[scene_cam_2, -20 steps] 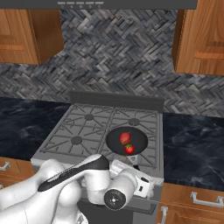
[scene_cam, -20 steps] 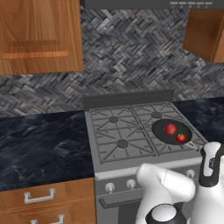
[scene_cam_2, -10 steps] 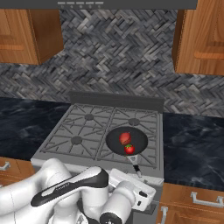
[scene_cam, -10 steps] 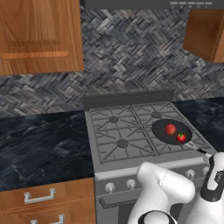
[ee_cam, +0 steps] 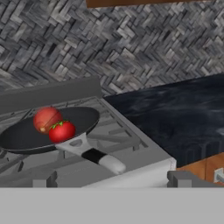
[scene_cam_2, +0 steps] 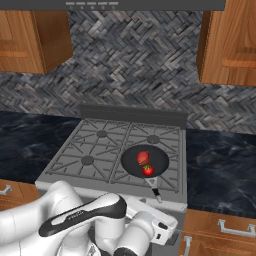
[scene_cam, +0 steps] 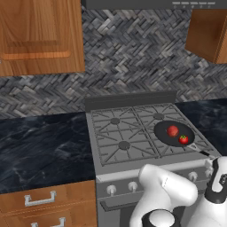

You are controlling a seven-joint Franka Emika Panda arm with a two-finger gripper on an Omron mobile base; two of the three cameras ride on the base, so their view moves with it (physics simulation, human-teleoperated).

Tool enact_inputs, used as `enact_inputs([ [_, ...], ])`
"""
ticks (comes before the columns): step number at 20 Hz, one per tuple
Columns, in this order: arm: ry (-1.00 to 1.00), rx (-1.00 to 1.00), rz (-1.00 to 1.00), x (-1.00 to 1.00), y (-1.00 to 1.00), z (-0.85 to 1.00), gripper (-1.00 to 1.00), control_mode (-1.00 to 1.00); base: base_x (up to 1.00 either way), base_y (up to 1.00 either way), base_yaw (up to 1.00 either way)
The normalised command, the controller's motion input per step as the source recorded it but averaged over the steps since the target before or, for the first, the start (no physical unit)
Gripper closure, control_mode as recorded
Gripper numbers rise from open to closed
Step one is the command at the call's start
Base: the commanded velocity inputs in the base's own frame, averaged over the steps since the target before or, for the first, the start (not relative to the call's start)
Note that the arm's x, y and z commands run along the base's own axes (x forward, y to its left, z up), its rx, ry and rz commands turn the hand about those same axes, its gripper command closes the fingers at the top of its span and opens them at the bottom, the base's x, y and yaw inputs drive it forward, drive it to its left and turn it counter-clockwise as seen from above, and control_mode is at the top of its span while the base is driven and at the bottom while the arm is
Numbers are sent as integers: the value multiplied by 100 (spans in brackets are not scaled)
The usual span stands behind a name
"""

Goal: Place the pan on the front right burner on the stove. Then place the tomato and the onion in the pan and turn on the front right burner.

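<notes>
The dark pan (scene_cam: 174, 133) sits on the front right burner of the grey stove (scene_cam: 124, 146), its handle pointing toward the stove's front edge. The burner cap is hidden under it, and the grate bars (scene_cam: 200, 144) show around it. Inside the pan lie the dull red onion (scene_cam: 172, 130) and, nearer the handle, the bright red tomato (scene_cam: 183, 139). In the hand view the pan (ee_cam: 26, 138), onion (ee_cam: 46, 118) and tomato (ee_cam: 62, 130) lie ahead to the left. My gripper (ee_cam: 113, 180) is open and holds nothing, low before the stove's front right corner.
White knobs (scene_cam: 133, 186) line the stove's front panel, partly behind my arm. Dark marble counters (scene_cam: 40, 146) flank the stove on both sides, with wooden drawers (scene_cam: 40, 199) below. Wooden cabinets (scene_cam_2: 232, 45) hang above, and the other three burners are bare.
My hand has sunk lower in front of the stove's right side. The pan, tomato and onion have not moved, and the jaws stay wide.
</notes>
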Motion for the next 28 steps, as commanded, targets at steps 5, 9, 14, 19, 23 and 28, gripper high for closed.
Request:
enact_inputs([
  [5,0,-2,0,0,-8,-26,-100,-100,0,0,0],
  [9,0,-3,0,0,-15,-32,-100,-100,0,0,0],
  [14,0,-7,0,0,-19,-35,-100,-100,0,0,0],
  [19,0,-5,0,-2,-15,-22,-100,-100,0,0,0],
  [23,0,-6,0,-7,-11,-21,-100,-100,0,0,0],
  [28,0,-6,2,0,-3,-4,-100,-100,0,0,0],
])
